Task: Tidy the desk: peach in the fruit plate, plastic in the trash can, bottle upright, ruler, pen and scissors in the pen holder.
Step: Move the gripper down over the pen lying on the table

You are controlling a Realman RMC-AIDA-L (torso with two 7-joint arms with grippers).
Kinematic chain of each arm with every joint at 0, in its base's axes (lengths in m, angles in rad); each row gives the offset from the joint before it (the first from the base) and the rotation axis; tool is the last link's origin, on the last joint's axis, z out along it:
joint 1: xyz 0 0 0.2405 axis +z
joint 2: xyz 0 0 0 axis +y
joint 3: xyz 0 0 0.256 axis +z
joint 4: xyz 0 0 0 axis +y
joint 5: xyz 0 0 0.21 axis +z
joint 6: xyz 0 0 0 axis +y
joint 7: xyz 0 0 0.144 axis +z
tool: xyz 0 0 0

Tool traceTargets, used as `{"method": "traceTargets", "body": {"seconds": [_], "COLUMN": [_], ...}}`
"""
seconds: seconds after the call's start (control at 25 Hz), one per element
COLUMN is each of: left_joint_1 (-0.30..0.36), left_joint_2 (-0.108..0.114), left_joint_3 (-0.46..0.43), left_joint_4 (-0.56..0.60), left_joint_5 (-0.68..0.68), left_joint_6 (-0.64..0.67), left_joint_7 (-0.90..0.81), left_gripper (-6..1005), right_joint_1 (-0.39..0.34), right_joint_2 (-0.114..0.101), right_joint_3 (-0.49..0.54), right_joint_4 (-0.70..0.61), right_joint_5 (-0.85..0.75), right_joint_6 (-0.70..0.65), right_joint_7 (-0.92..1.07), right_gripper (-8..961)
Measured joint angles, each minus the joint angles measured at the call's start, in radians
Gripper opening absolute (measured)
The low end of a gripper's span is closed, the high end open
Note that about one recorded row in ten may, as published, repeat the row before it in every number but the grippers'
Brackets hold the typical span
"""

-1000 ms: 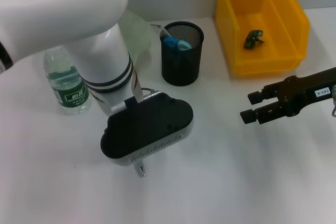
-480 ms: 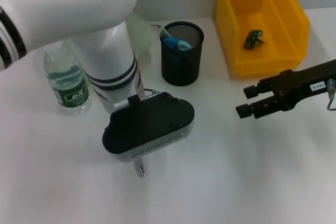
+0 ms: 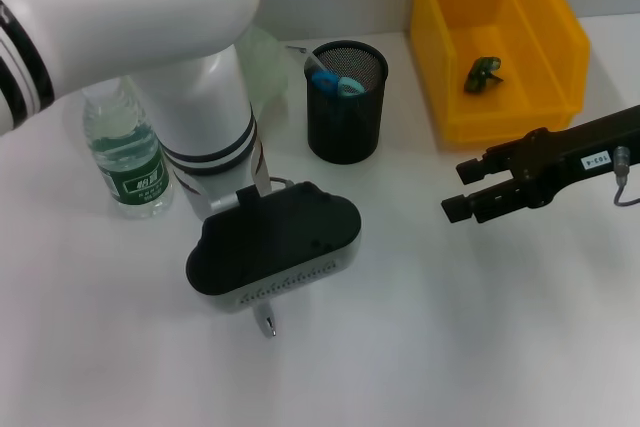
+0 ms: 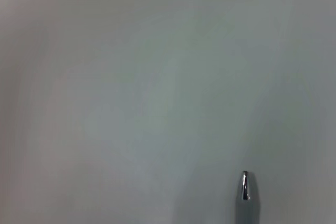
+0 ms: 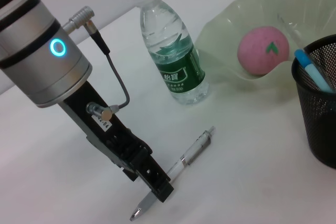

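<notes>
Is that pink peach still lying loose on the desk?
No, in the right wrist view the peach sits inside the pale green fruit plate, behind the upright water bottle.

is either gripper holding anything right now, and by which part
Left gripper is down over the pen near its tip end, but it is open, not gripping it. Right gripper holds nothing.

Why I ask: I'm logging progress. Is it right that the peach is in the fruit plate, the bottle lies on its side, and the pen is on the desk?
Not quite: the bottle stands upright, as the right wrist view shows. The peach is in the fruit plate, the pen on the desk.
</notes>
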Motion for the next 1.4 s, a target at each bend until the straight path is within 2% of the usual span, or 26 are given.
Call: {"method": "traceTargets", "body": {"seconds": [0.16, 0.44, 0.64, 1.4], "left_joint_1": [-0.005, -0.001, 0.005, 0.015], "left_joint_2": [0.0, 0.0, 0.0, 0.0], "left_joint_3": [0.0, 0.011, 0.034, 0.058], "left_joint_4": [-0.021, -0.029, -0.041, -0.068], "left_joint_5": [-0.012, -0.019, -0.021, -0.033], "left_joint_6": [-0.001, -0.022, -0.064, -0.085], "left_joint_7": [0.019, 0.023, 0.014, 0.009], "left_gripper": [723, 719, 554, 544], "right_joint_1": [0.003, 0.001, -0.002, 0.002], "right_joint_2": [0.011, 0.014, 0.016, 0.022], "right_joint_3": [-0.001, -0.002, -0.009, -0.028], "right_joint_4": [-0.001, 0.001, 0.003, 0.004], "right_joint_5": [0.0, 0.0, 0.0, 0.0], "right_joint_6": [0.001, 0.001, 0.013, 0.04], "right_joint_7": [-0.002, -0.007, -0.01, -0.017], "right_gripper": [803, 803, 804, 803]}}
